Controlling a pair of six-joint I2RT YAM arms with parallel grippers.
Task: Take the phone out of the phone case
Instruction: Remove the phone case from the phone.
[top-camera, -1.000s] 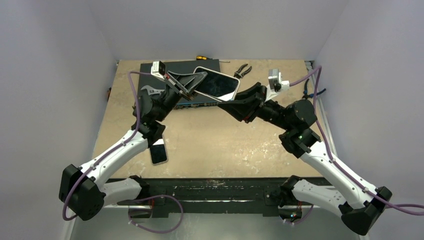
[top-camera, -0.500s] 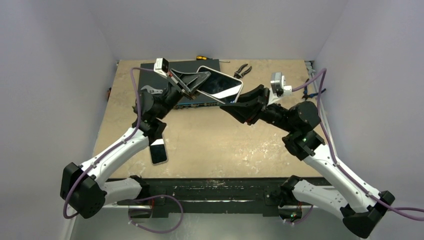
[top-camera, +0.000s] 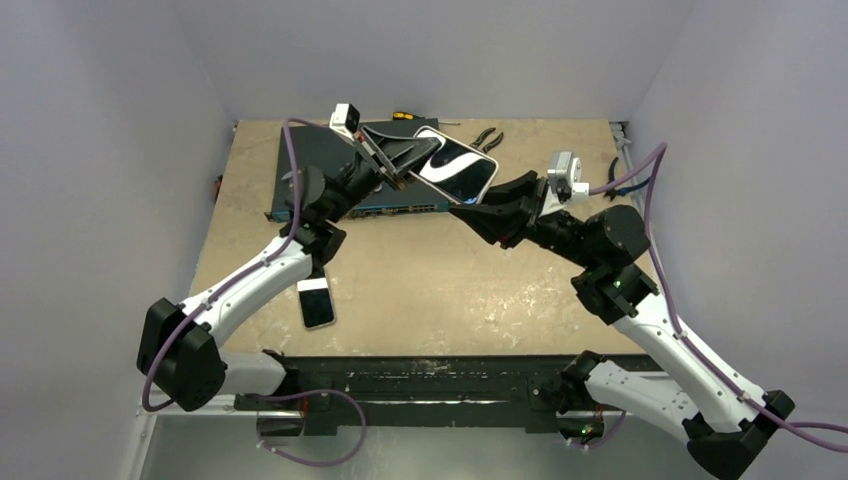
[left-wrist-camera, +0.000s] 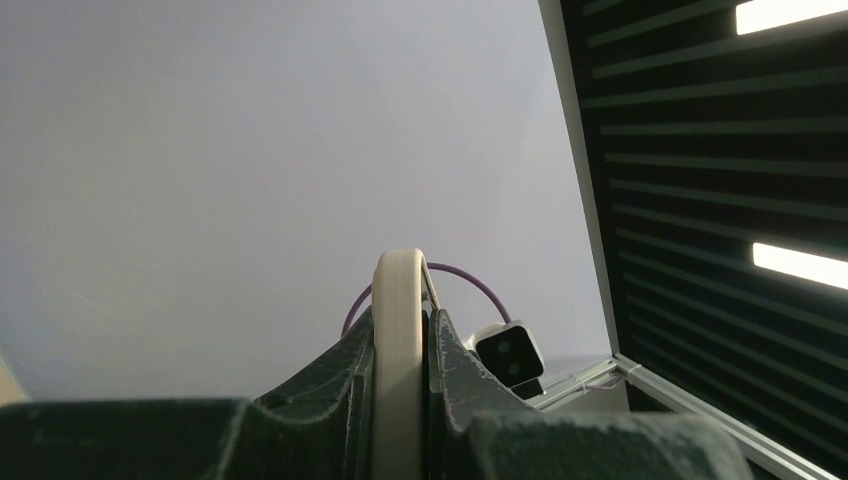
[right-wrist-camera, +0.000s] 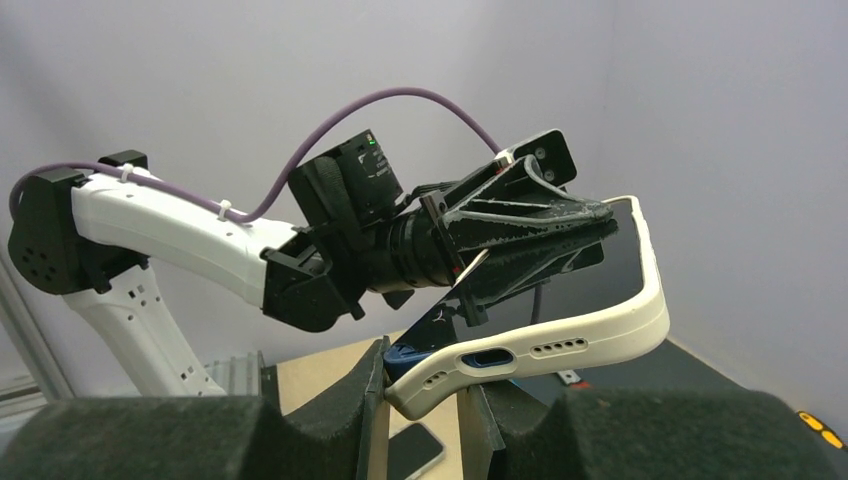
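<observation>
Quick update from the remote desk: the phone (right-wrist-camera: 610, 258) is still sitting in its cream case (right-wrist-camera: 600, 335), and the whole thing is up in the air between the two arms, well above the worktop (top-camera: 450, 290). The left gripper (top-camera: 425, 152) is clamped flat across one end, one finger on the screen and one under the back. On its own wrist view the case rim is pinched edge-on with no gap. The right gripper (top-camera: 466, 208) is narrow and biting the opposite bottom corner of the case, near the charging port, so the case bridges straight from one to the other. I'd call this the start of the peel, with just that corner pulled off the phone. Next I reckon the right one has to roll that corner rim further down and away from the screen while the left stays put. The snag is that the left pinches phone and case together, so that end can't slip free without a regrip, and a popped corner could drop the lot. Below and behind the left gripper is a black box (top-camera: 300, 160). Pliers (top-camera: 487, 139) and a screwdriver (top-camera: 404, 116) lie beyond it, and a spare phone (top-camera: 317, 302) sits back by its forearm. There's also something blue just under the right gripper's corner that I can't make out.
</observation>
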